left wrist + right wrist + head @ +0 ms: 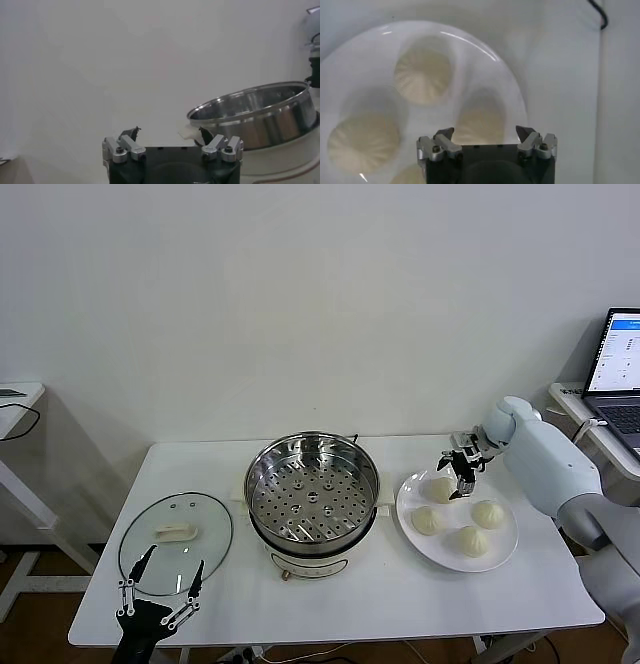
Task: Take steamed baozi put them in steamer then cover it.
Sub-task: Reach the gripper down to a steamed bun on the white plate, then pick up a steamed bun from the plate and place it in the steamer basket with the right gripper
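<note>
right now your right gripper hangs wide open, holding nothing, just above the far-left one of four steamed baozi on the white plate, right of the steamer. your left gripper waits, also spread wide, at the near edge of the cover lying flat on the table.

White table with cover, steamer, plate of 4 baozi.
</note>
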Controlling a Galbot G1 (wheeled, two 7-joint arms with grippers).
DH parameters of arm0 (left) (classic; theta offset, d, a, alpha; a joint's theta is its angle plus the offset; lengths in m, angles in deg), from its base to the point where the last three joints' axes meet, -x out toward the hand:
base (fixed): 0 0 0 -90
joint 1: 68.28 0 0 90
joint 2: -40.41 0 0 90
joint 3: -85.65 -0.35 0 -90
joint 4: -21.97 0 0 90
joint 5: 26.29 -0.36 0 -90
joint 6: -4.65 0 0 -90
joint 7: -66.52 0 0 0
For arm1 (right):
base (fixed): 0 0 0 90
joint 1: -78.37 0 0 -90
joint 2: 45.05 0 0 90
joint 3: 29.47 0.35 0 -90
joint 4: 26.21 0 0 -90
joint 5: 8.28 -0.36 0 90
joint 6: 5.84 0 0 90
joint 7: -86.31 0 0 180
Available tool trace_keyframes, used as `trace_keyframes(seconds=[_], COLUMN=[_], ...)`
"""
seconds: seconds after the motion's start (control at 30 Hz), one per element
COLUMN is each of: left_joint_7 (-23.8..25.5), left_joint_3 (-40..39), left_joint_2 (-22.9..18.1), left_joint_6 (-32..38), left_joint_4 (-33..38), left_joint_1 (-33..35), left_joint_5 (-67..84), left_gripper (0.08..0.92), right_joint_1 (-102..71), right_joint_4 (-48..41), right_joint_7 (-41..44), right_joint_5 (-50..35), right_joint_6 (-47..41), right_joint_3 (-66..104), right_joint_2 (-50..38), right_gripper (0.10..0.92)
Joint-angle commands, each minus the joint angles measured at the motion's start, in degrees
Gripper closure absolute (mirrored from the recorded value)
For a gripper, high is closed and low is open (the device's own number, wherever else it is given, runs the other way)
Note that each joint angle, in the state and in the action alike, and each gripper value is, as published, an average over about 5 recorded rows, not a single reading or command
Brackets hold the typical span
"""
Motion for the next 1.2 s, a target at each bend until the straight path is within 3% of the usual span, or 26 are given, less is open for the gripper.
trace_keyframes(seconds=[0.03, 0.23, 0.53, 0.73, 1.0, 1.2], left_joint_7=[-0.24, -0.51, -1.14, -1.76, -2.58, -2.64], left_joint_3=[0.08, 0.52, 0.85, 1.16, 1.12, 0.87], left_joint_2=[0.11, 0.09, -0.11, -0.14, -0.29, -0.35], left_joint_6=[0.02, 0.08, -0.06, -0.50, -1.11, -0.95], left_joint_4=[-0.17, -0.10, 0.14, 0.43, 0.95, 0.95], left_joint_1=[-0.11, -0.13, -0.07, -0.16, -0.86, -0.96], left_joint_5=[0.01, 0.07, 0.05, 0.03, 0.01, 0.03], left_gripper=[0.177, 0.177, 0.177, 0.177, 0.177, 0.177], right_joint_1=[-0.22, -0.40, -0.47, 0.92, 12.51, 22.88], right_joint_4=[-1.51, -1.43, 0.03, 6.67, 22.03, 28.79], right_joint_7=[-1.84, -2.81, -2.81, -2.65, -2.84, -2.42], right_joint_5=[2.81, 3.14, 2.12, -4.10, -6.35, -11.21], right_joint_6=[0.55, 0.36, 0.07, 0.27, 14.64, 25.96], right_joint_3=[0.34, 0.20, -0.30, -3.85, -9.70, -18.90], right_joint_2=[0.82, 0.99, 0.46, -2.85, -6.04, -2.28], right_gripper=[0.203, 0.213, 0.338, 0.357, 0.347, 0.315])
